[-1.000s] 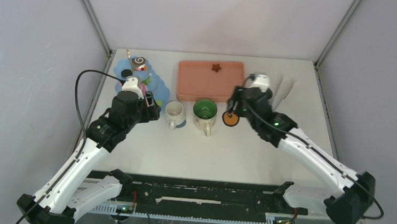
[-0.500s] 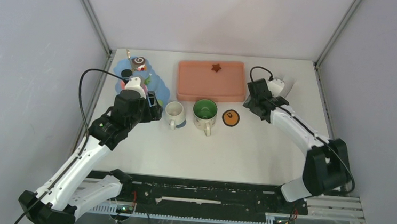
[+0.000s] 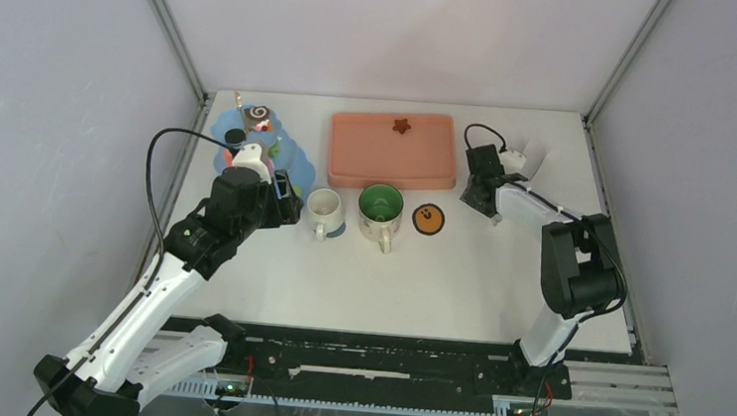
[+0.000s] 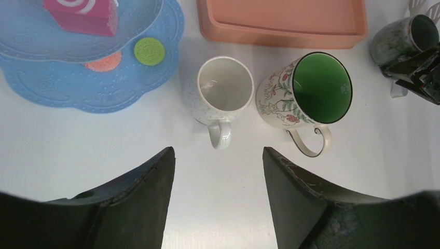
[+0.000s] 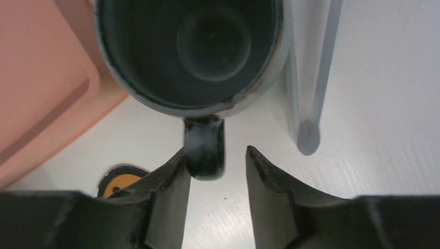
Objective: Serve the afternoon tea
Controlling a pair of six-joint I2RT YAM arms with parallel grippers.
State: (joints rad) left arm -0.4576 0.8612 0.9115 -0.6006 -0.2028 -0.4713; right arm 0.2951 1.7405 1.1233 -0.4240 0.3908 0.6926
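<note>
My right gripper (image 5: 215,149) is open, its fingers either side of the handle (image 5: 205,148) of the grey mug (image 5: 189,52); the handle touches the left finger. In the top view this gripper (image 3: 477,192) is right of the salmon tray. My left gripper (image 4: 218,150) is open and empty, high above the table, left of the cream mug (image 4: 219,88) and the green-lined mug (image 4: 317,88). The blue dessert tower (image 4: 93,83) holds a pink swirl slice (image 4: 80,13), a green disc (image 4: 149,50) and more pastries. An orange round pastry (image 3: 428,219) lies on the table right of the green mug (image 3: 381,209).
The salmon-pink tray (image 3: 368,158) stands at the back centre with a brown star pastry (image 3: 402,125) on it. Thin metal tongs (image 5: 311,78) lie right beside the grey mug. Walls close the table on the left, back and right.
My right gripper has left the orange pastry on the table and moved right and down to the grey mug's handle. My left arm has barely moved.
</note>
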